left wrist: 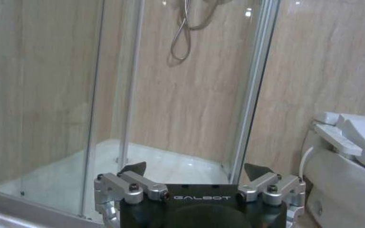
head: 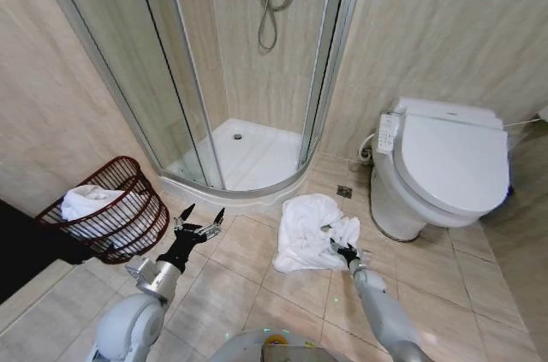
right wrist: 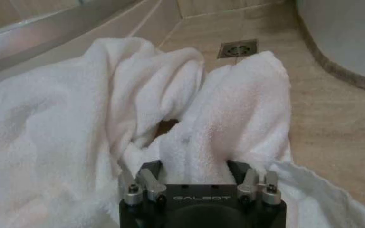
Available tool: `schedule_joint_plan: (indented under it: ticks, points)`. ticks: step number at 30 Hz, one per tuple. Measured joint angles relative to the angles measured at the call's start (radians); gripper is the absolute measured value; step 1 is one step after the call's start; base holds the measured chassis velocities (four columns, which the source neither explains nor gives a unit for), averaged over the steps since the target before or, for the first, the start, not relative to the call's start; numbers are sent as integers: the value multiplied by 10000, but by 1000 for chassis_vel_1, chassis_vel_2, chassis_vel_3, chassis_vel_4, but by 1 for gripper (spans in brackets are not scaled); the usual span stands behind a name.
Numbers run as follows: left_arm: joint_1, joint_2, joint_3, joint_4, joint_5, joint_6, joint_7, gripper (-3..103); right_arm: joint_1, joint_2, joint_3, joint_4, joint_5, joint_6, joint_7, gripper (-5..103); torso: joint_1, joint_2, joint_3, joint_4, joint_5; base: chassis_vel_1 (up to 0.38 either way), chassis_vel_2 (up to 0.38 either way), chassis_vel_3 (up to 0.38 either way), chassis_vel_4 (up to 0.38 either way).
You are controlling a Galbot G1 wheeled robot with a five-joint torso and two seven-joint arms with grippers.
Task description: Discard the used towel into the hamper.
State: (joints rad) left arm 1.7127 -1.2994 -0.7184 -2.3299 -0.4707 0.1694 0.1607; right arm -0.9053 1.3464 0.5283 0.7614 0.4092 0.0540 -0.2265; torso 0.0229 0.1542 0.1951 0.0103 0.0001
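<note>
Right gripper (head: 344,250) down at the floor, fingers buried in a fold of the white towel (head: 310,229), still closing on it. Towel heap spreads toward 10 o'clock from it. Hamper (head: 128,225) lies well off at 9 o'clock, beyond the idle, spread left gripper (head: 199,223).

The bathroom is lit evenly and softly from above, and only faint shadows are cast on the floor tiles (head: 445,285). Small glare spots are seen on the shower glass (left wrist: 249,12). Straight lines are bent toward the head view's edges. Both wrist views are rendered slightly soft.
</note>
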Motion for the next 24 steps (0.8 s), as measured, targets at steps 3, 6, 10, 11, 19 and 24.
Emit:
schedule_joint_plan:
  ticks: [3, 6, 10, 11, 19, 24]
  points:
    - [0, 0, 0, 0, 0, 0, 1, 100, -37, -1, -4, 34, -51, 0, 0, 61, 0, 0, 0, 0, -1, 0, 0, 0, 0]
    - [0, 0, 0, 0, 0, 0, 0, 100, -44, -23, -3, 36, -62, 6, 2, 53, 0, 0, 0, 0, -1, 0, 0, 0, 0]
    - [0, 0, 0, 0, 0, 0, 0, 100, -21, -14, 36, 26, -64, -2, 79, 41, 0, 0, 0, 0, -1, 0, 0, 0, 0]
    - [0, 0, 0, 0, 0, 0, 0, 100, -21, -14, 36, 26, -64, -2, 79, 41, 0, 0, 0, 0, -1, 0, 0, 0, 0]
    - [0, 0, 0, 0, 0, 0, 1, 100, 0, -25, 39, 43, -60, -31, 103, 21, 0, 0, 0, 0, 0, 0, 0, 0, 0]
    - [0, 0, 0, 0, 0, 0, 1, 100, 10, -47, 40, 52, -59, -38, 88, 10, 0, 0, 0, 0, 0, 0, 0, 0, 0]
